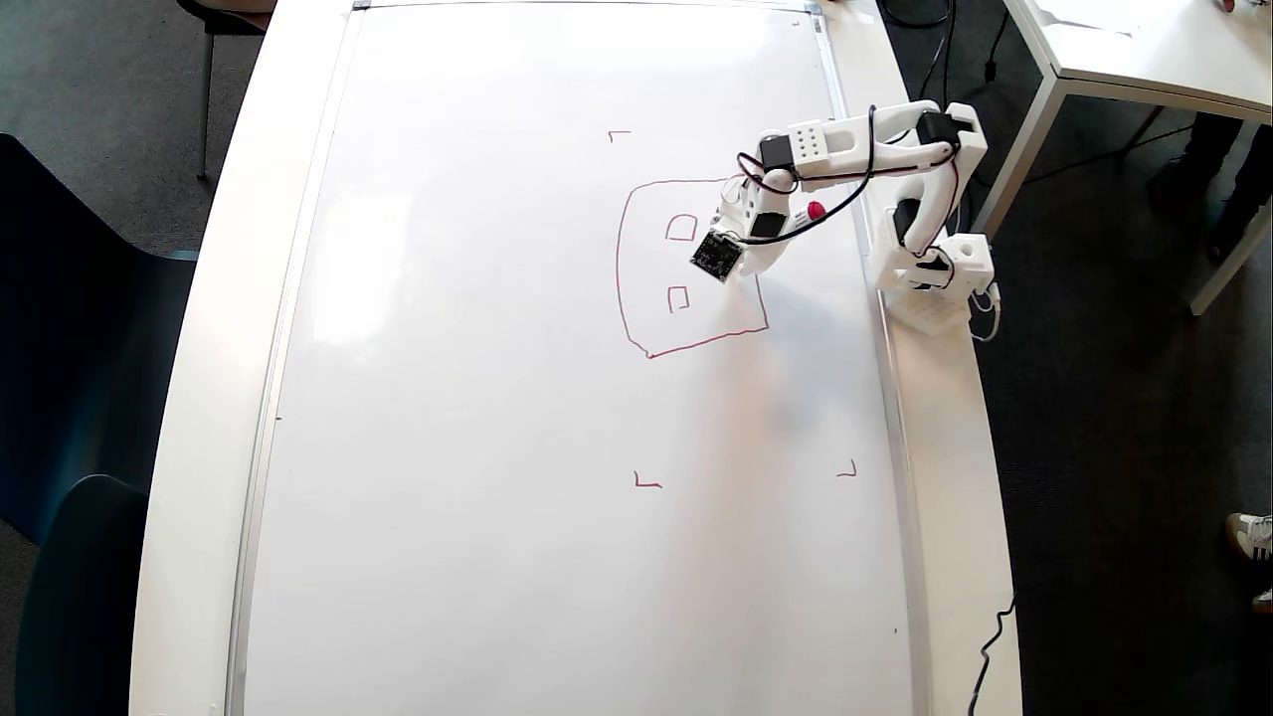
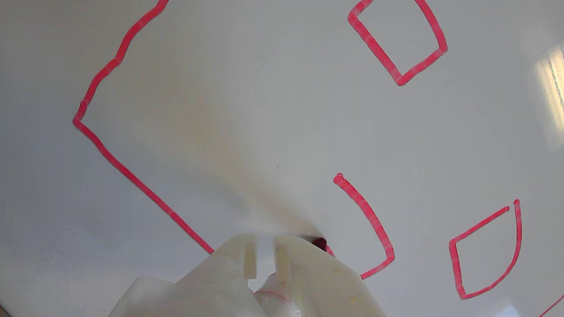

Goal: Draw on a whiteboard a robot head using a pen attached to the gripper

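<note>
In the overhead view, a white table [image 1: 214, 298] is seen under the board [image 1: 497, 398], which is laid flat so it can be drawn on from above. Small red corner marks [image 1: 646, 482] are seen on the board. The head [image 1: 636, 259] is drawn in red on the right part of the board, with two small squares done inside it. A third square is only half made in the wrist view, so this step is judged to be in hand.

The tool [image 1: 731, 249] is held over the right side of the head. In the wrist view the tool [image 2: 264, 259] is pressed together beside the pen [image 2: 319, 242], whose dark tip is set on the board beside the open line. The pen's red end [image 1: 817, 211] is pointed away from the board.
</note>
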